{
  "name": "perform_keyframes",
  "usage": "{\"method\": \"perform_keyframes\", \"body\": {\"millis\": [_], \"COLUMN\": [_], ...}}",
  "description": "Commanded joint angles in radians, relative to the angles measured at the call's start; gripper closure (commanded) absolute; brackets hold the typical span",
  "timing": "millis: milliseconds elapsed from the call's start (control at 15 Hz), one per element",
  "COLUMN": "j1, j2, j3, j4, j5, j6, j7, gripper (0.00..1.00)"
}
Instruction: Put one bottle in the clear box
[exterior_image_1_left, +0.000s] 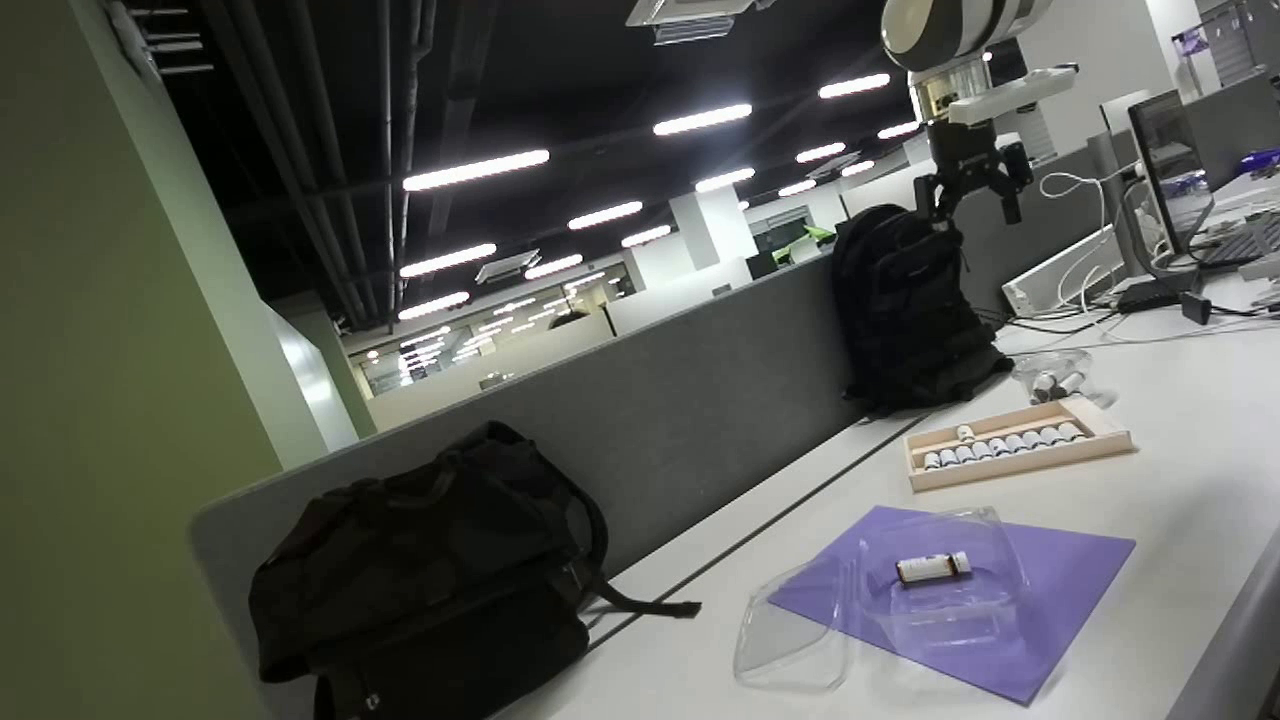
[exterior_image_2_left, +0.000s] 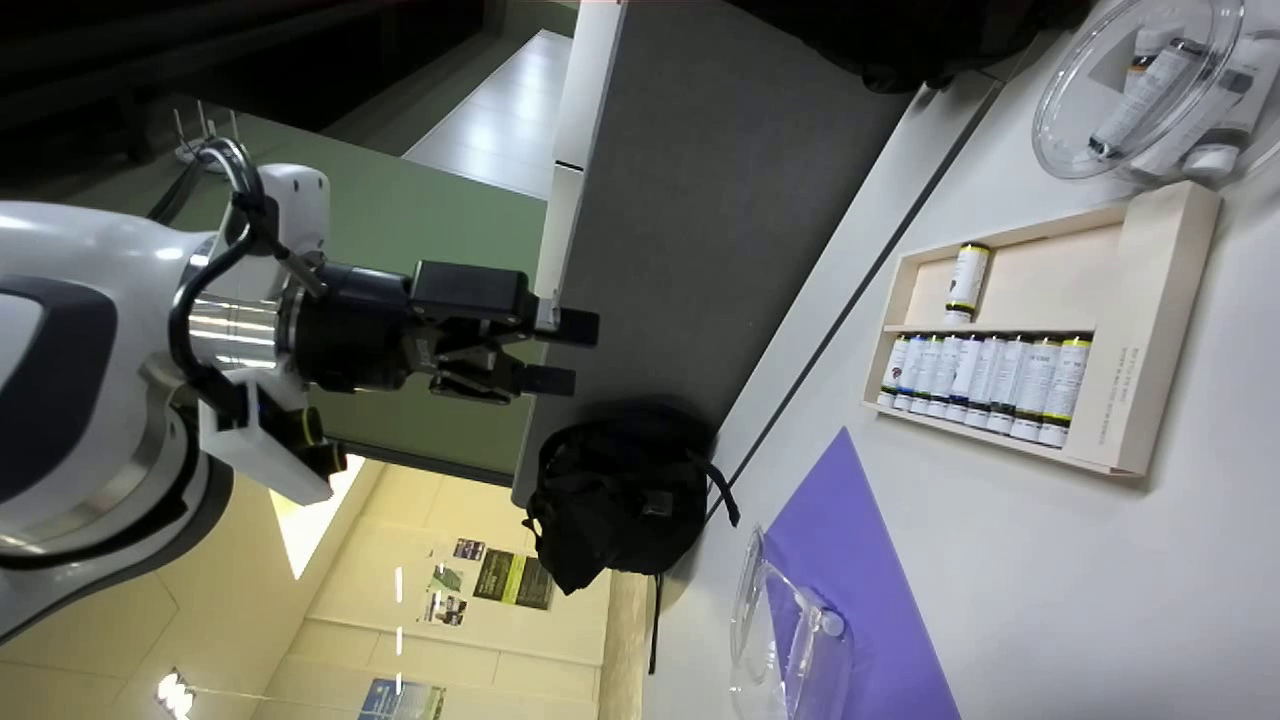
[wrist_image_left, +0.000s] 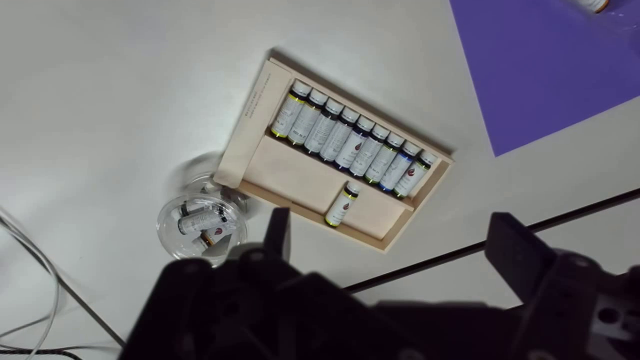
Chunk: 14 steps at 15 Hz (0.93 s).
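The clear box (exterior_image_1_left: 945, 630) lies open on a purple sheet in an exterior view, its lid (exterior_image_1_left: 795, 640) folded out beside it. A bottle (exterior_image_1_left: 932, 568) with a white label lies on its side inside it. The wrist view shows only part of this bottle (wrist_image_left: 595, 4) at the top right corner. A beige tray (wrist_image_left: 250, 125) holds a row of small bottles (wrist_image_left: 350, 140) and a lone bottle (wrist_image_left: 341, 207) in its other compartment. My gripper (wrist_image_left: 392, 230) is open with nothing between its fingers. In both exterior views the gripper (exterior_image_1_left: 968, 205) (exterior_image_2_left: 566, 354) is high above the table.
A round clear container (wrist_image_left: 161, 225) with several bottles stands beside the tray. A purple sheet (wrist_image_left: 540, 75) lies under the clear box. Two black backpacks (exterior_image_1_left: 430, 570) (exterior_image_1_left: 905, 310) rest against a grey partition (exterior_image_1_left: 720, 430). Cables (wrist_image_left: 45, 270) and a laptop (exterior_image_1_left: 1180, 170) are farther along the table.
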Motion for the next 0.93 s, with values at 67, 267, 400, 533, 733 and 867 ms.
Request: {"method": "perform_keyframes", "body": {"millis": [67,267,400,533,733,867], "j1": [0.012,-0.010,-0.021,-0.028,-0.040,-0.049], "j2": [-0.003,0.118,0.218,0.321,0.511,0.632], "j3": [-0.011,-0.048,-0.079,-0.100,-0.105,-0.099], "j4": [0.003,0.079,0.133,0.193,0.314,0.423], "j5": [-0.003,0.032,0.070,0.118,0.203,0.224], "j6": [-0.002,0.085,0.169,0.235,0.323,0.325], "j7": [0.005,0.028,0.037,0.039,0.041,0.060], "gripper": [0.00,0.00,0.00,0.00,0.00,0.00]}}
